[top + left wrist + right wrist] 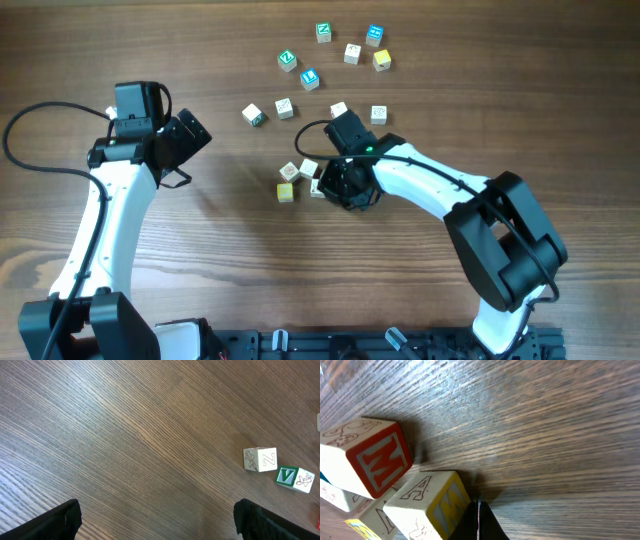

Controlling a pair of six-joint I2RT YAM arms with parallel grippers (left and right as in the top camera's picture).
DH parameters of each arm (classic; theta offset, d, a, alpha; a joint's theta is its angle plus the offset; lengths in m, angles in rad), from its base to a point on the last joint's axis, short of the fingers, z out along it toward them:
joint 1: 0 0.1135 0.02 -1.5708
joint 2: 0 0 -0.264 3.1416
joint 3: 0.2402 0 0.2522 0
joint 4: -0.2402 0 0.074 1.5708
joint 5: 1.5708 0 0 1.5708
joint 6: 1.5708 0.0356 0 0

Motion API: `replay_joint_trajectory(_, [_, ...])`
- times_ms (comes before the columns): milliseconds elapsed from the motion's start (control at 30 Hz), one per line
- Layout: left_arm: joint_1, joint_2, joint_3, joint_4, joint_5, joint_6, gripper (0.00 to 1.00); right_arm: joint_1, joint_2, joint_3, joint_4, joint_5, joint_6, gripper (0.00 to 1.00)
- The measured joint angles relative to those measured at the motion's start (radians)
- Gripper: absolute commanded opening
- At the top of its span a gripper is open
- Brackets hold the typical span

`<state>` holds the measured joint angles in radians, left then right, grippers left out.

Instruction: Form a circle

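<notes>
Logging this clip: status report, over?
Left end effector open, holding nothing. Right end effector shut, tips beside cube cluster. No circle yet. Loose cubes lie beyond.

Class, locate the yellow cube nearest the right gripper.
In the overhead view, the yellow cube lies near mid-frame, just below a cream cube and left of the right gripper.

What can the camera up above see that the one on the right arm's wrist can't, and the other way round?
Only the overhead view shows both arms, with the left arm off to one side, and the loose cubes farther up the table, among them a green-faced cube and a blue-faced cube.

Only the right wrist view shows close detail: a red M cube, a yellow-faced cube, and the right gripper, shut, right beside it.

Both show the wooden table and the small cluster of cubes by the right gripper.
</notes>
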<state>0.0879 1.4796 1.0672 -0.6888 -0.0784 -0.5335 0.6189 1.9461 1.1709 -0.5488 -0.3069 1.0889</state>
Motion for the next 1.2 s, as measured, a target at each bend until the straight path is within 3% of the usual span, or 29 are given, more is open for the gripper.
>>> replay_joint_trajectory(533, [0.0, 0.0, 0.0, 0.0, 0.0, 0.0, 1.0, 0.0, 0.0, 0.0, 0.002, 0.0, 0.0, 0.04])
replay_joint_trajectory(767, [0.0, 0.0, 0.0, 0.0, 0.0, 0.0, 1.0, 0.0, -0.003, 0.0, -0.077, 0.024, -0.023, 0.04])
replay_joint_trajectory(933, [0.0, 0.0, 0.0, 0.0, 0.0, 0.0, 1.0, -0.003, -0.006, 0.006, -0.1, 0.061, -0.151, 0.04])
replay_joint_trajectory(1100, [0.0, 0.0, 0.0, 0.0, 0.0, 0.0, 1.0, -0.065, -0.002, 0.153, -0.375, 0.126, -0.33, 0.04])
replay_joint_trajectory(1200, [0.0, 0.0, 0.0, 0.0, 0.0, 0.0, 1.0, -0.095, -0.003, 0.342, -0.536, 0.159, -0.457, 0.24])
